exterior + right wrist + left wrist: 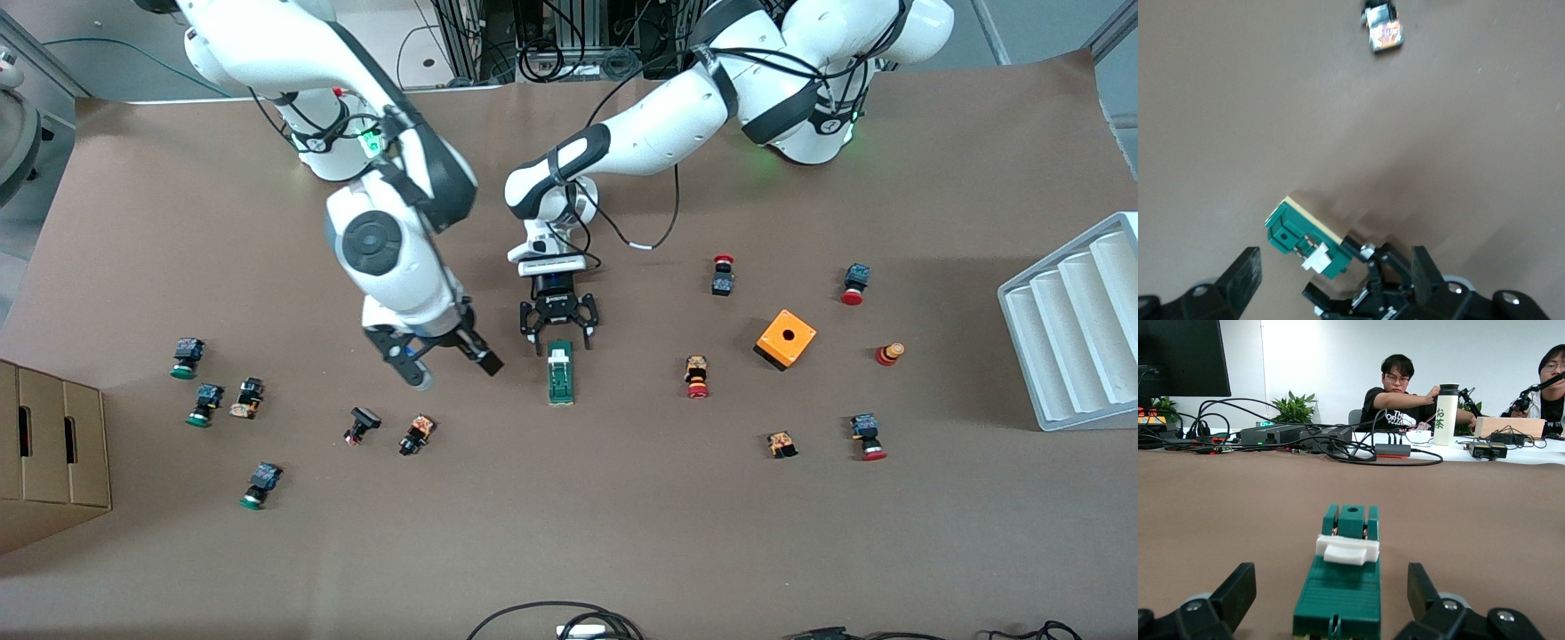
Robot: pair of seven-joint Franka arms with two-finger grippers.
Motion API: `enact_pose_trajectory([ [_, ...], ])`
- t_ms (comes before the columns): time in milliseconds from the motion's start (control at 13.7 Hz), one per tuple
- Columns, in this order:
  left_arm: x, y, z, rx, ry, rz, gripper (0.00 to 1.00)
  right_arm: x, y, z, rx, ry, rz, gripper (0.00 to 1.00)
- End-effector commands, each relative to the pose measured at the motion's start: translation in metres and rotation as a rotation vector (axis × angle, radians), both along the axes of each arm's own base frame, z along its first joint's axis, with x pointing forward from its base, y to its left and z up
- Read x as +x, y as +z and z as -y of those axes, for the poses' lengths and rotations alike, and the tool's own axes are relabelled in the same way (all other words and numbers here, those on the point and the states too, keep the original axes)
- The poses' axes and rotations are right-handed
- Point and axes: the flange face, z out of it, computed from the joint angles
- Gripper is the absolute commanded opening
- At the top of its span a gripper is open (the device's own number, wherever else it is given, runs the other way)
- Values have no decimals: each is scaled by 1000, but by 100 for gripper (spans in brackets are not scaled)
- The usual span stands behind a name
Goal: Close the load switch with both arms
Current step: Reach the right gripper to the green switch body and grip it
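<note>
Where brown table (622,533) spreads, load switch (559,373), left claw (558,331) spread, right claw (449,362) spread.

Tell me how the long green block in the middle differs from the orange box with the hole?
The narrow dark-green load switch is long and lies flat, with a white lever on top; the orange square box is stubby and cube-like, with a round hole in its top face. The left tool, fingers open, sits at one end of the load switch, while no tool is near the orange box. Both rest on the brown table.
</note>
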Motion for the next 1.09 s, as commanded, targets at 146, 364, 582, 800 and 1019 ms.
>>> enact_pose_trajectory([
  [146, 6, -5, 9, -19, -11, -2, 100, 5, -22, -43, 39, -119, 22, 100],
  [364, 2, -15, 6, -10, -11, -12, 100, 6, -26, -52, 57, -158, 36, 100],
  [582, 2, -17, 5, -13, -9, -14, 100, 10, -35, -70, 74, -208, 49, 100],
  [800, 2, -15, 7, -15, -9, -14, 96, 13, -44, -75, 98, -243, 77, 100],
  [1019, 2, -17, 6, -11, -11, -16, 81, 6, -52, -86, 108, -238, 86, 100],
])
